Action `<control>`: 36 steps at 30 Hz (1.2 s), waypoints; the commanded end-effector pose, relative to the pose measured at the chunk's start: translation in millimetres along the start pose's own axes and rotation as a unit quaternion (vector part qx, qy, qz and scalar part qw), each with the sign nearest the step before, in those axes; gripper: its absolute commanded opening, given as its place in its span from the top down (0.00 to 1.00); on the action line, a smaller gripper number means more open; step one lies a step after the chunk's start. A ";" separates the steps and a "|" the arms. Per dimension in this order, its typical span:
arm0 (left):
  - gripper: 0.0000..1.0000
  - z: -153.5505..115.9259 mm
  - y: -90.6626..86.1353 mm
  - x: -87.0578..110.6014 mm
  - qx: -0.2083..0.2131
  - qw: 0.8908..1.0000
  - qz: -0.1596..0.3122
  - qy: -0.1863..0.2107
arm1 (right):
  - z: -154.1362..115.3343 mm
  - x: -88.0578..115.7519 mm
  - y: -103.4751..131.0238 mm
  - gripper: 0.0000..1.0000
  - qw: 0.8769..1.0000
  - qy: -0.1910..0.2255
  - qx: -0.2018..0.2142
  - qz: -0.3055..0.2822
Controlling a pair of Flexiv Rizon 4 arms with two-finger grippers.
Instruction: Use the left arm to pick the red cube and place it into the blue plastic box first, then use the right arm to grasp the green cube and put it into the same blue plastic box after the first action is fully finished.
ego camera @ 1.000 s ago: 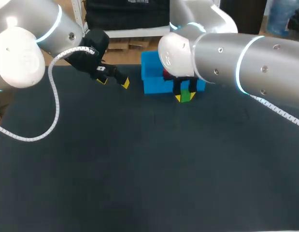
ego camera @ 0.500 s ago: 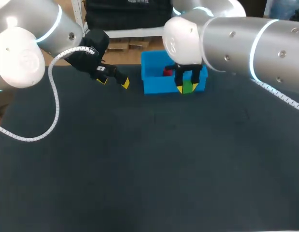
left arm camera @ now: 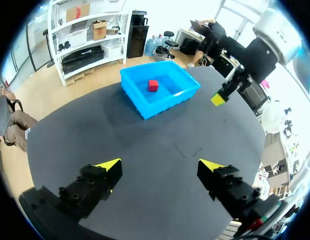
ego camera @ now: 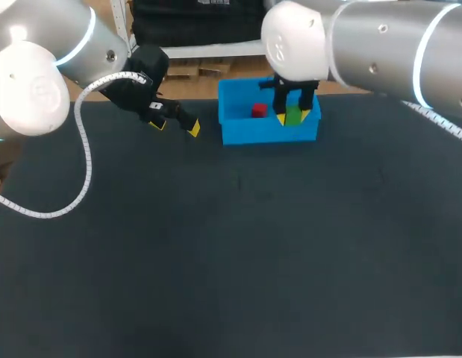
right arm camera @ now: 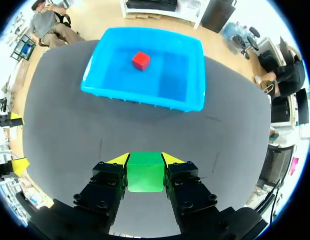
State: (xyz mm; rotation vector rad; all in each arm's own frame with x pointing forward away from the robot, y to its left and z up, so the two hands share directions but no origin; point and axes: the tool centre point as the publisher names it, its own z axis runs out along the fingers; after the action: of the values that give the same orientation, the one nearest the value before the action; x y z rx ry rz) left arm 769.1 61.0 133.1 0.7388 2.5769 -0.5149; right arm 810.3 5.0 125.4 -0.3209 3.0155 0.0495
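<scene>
The red cube (ego camera: 259, 110) lies inside the blue plastic box (ego camera: 269, 133) at the table's far middle; it also shows in the left wrist view (left arm camera: 153, 85) and the right wrist view (right arm camera: 140, 60). My right gripper (ego camera: 296, 116) hangs over the table in front of the box, shut on the green cube (ego camera: 294, 115). In the right wrist view the green cube (right arm camera: 145, 172) sits pinched between the yellow-tipped fingers, with the box (right arm camera: 144, 97) ahead of them. My left gripper (ego camera: 175, 123) stands open left of the box, above the table, nothing between its fingers (left arm camera: 107, 167). From there the green cube (left arm camera: 218, 99) shows in the other gripper.
The dark table (ego camera: 231, 246) spreads wide in front of the box. A white cable (ego camera: 83, 160) loops down from my left arm over the table's left side.
My right arm has carried the green cube straight up, in front of the box. The left arm has kept still.
</scene>
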 end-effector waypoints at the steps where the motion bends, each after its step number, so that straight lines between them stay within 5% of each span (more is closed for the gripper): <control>1: 0.00 -0.5 0.8 1.1 0.002 1.000 0.001 -0.002 | -16.3 7.5 -3.0 1.00 0.999 -0.049 -0.002 -0.003; 22: 0.00 -0.5 0.8 1.1 0.002 1.000 0.001 -0.002 | -60.3 -23.7 -2.2 1.00 0.995 -0.095 -0.003 -0.032; 36: 0.00 -0.5 0.8 1.1 0.002 1.000 0.001 -0.002 | -65.7 -52.4 -10.0 1.00 0.994 -0.100 0.008 -0.039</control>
State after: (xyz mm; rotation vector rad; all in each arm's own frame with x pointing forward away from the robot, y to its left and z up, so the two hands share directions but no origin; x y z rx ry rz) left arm 769.1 61.0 133.1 0.7387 2.5768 -0.5149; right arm 849.3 1.1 195.5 -0.4039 2.7919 0.0503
